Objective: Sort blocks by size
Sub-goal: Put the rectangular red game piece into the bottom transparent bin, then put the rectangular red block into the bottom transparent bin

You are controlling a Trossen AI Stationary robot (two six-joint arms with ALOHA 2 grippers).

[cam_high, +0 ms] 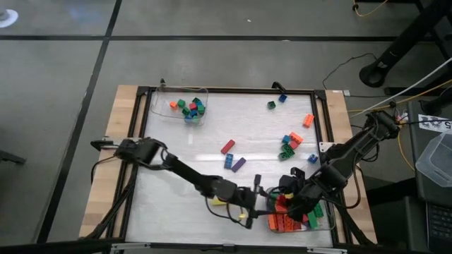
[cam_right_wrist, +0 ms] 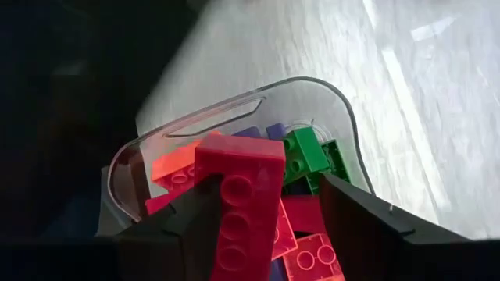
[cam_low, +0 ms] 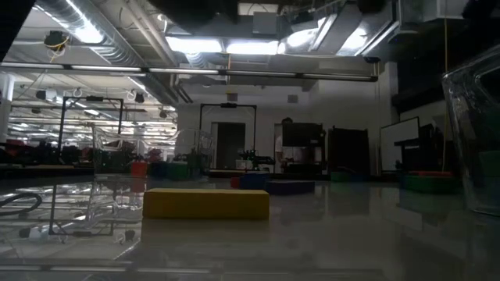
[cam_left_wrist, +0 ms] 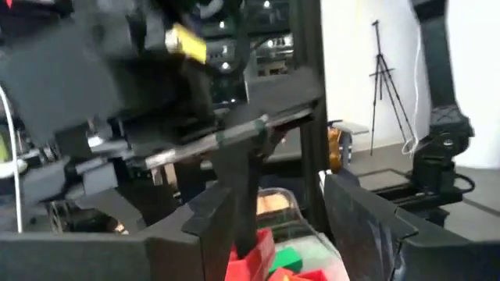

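A clear tray at the table's near right holds long blocks in red, orange and green. My right gripper hangs open just over that pile, pointing steeply down. In its wrist view a red long block stands on end between its fingers, on the pile. My left gripper reaches level from the left up to the tray's left side, open, with nothing between its fingers. Another clear tray at the far left holds short cubes. Loose blocks lie mid-table. My right gripper has the red long block's side right beside one finger; whether that finger touches it I cannot tell. A gap shows between the block and the other finger. The block's lower end is among the blocks in the tray.
More loose blocks lie right of centre, with an orange one and two by the far rail. A yellow long block lies flat near the front edge. A black frame borders the table. The two grippers stand close together.
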